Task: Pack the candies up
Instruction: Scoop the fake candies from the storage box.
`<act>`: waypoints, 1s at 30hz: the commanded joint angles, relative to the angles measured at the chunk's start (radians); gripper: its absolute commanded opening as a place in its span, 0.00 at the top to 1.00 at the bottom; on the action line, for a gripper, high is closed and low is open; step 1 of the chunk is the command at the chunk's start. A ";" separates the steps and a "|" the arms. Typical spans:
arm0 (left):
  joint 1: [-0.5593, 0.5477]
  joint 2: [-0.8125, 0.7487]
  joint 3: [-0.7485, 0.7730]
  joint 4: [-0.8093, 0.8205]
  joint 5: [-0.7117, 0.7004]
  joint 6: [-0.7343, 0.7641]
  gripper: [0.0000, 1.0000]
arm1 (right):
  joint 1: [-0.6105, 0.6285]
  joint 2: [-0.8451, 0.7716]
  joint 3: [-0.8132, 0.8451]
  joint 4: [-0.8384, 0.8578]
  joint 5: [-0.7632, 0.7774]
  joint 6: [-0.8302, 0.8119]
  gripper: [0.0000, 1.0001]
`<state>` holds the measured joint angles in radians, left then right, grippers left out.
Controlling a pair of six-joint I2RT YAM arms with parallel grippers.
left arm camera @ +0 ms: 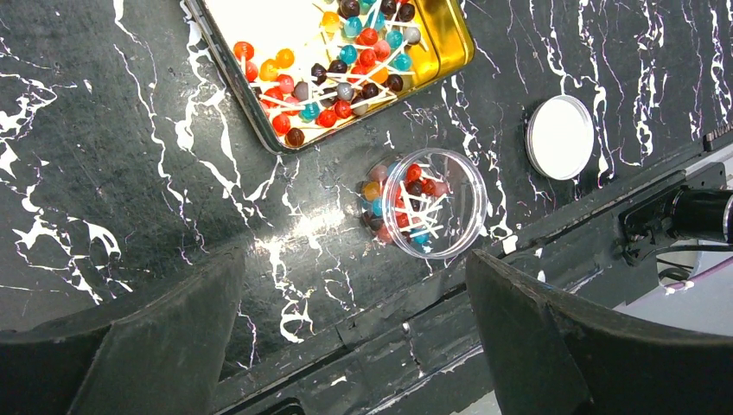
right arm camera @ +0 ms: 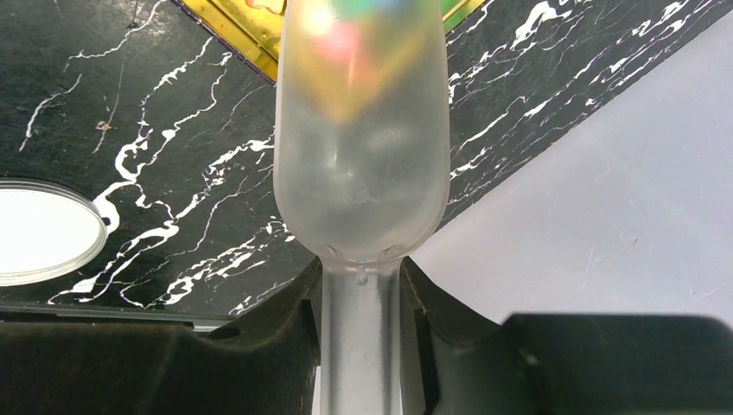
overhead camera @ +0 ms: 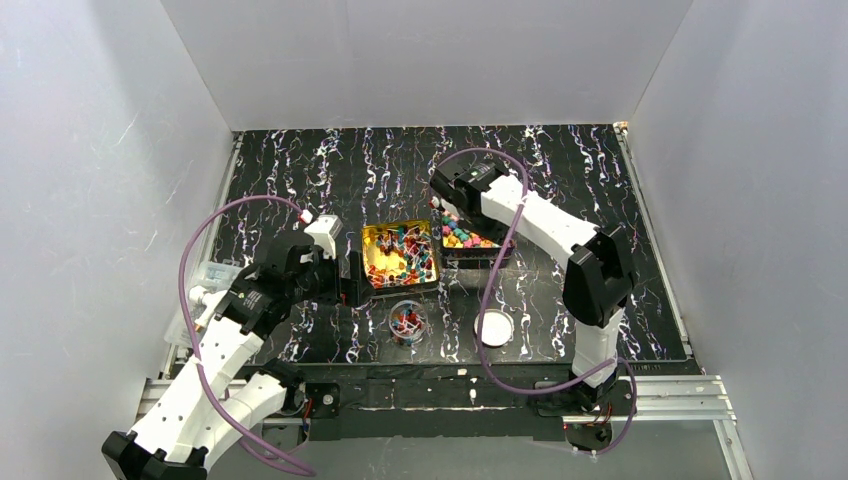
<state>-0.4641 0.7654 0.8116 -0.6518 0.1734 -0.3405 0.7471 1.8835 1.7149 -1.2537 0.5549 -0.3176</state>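
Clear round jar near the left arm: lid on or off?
Off. The jar is uncovered, with candies showing inside; the round white lid lies apart, beside it.

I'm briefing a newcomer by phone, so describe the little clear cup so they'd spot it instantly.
On the black marbled table, find the left gold tin. Just nearer the robot sits the clear cup, left of the white lid. It alone is small, round and see-through, with stick candies inside.
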 commanded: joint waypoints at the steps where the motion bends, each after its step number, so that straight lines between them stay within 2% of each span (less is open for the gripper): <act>1: 0.005 -0.014 -0.009 -0.002 0.015 0.009 0.02 | -0.005 0.026 0.046 -0.039 0.043 0.003 0.99; 18: 0.005 -0.011 -0.008 -0.009 -0.003 0.015 0.02 | -0.023 0.120 0.055 -0.030 0.049 -0.011 0.99; 30: 0.005 -0.001 -0.005 -0.015 -0.018 0.020 0.02 | -0.028 0.263 0.196 -0.030 -0.019 -0.001 0.99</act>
<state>-0.4641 0.7635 0.8104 -0.6521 0.1707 -0.3386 0.7254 2.1010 1.8317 -1.2709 0.5728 -0.3180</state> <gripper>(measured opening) 0.983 0.382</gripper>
